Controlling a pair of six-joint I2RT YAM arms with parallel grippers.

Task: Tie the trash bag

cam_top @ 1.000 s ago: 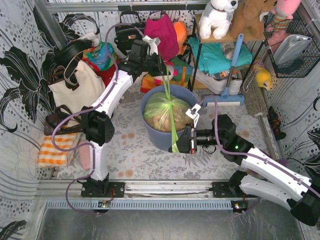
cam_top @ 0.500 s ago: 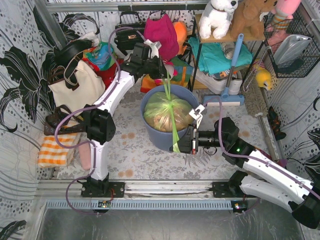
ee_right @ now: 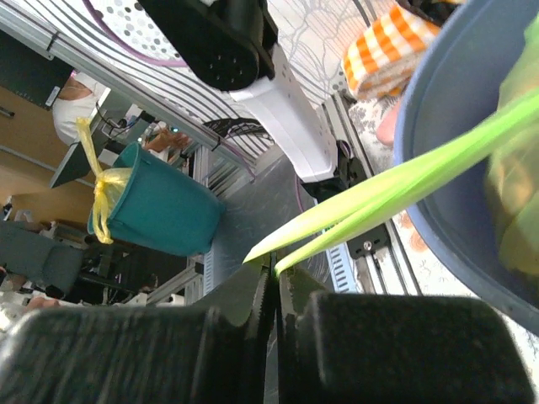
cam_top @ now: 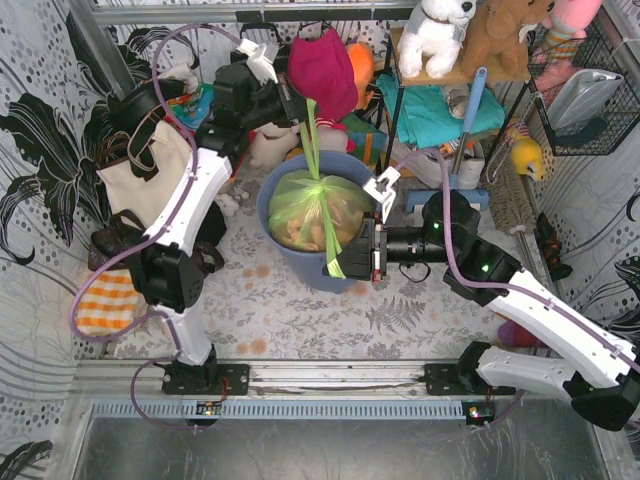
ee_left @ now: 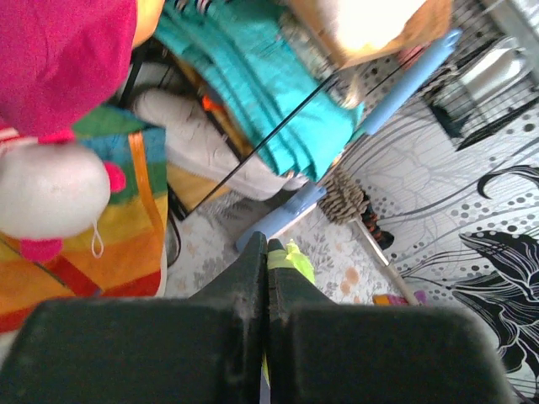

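The light-green trash bag [cam_top: 312, 212] with brown paper inside sits in the round blue bin [cam_top: 272, 246], a knot at its top centre. My left gripper [cam_top: 304, 108] is shut on one stretched bag strip [cam_top: 313, 140], held up behind the bin; the strip's end shows at its fingertips in the left wrist view [ee_left: 290, 255]. My right gripper [cam_top: 352, 262] is shut on the other strip [cam_top: 334, 250], pulled forward over the bin's front rim. In the right wrist view the green strip [ee_right: 404, 181] runs taut from the jaws [ee_right: 274, 271] to the bag.
A cream tote bag [cam_top: 150, 170] with black straps stands at the left. Clothes and toys crowd a rack [cam_top: 430, 110] behind the bin. A blue mop [cam_top: 462, 130] leans at the right. An orange checked cloth [cam_top: 105, 300] lies front left.
The bin and bag have shifted left. My left gripper has pulled its strip up and to the left. My right gripper has moved up and left with its strip.
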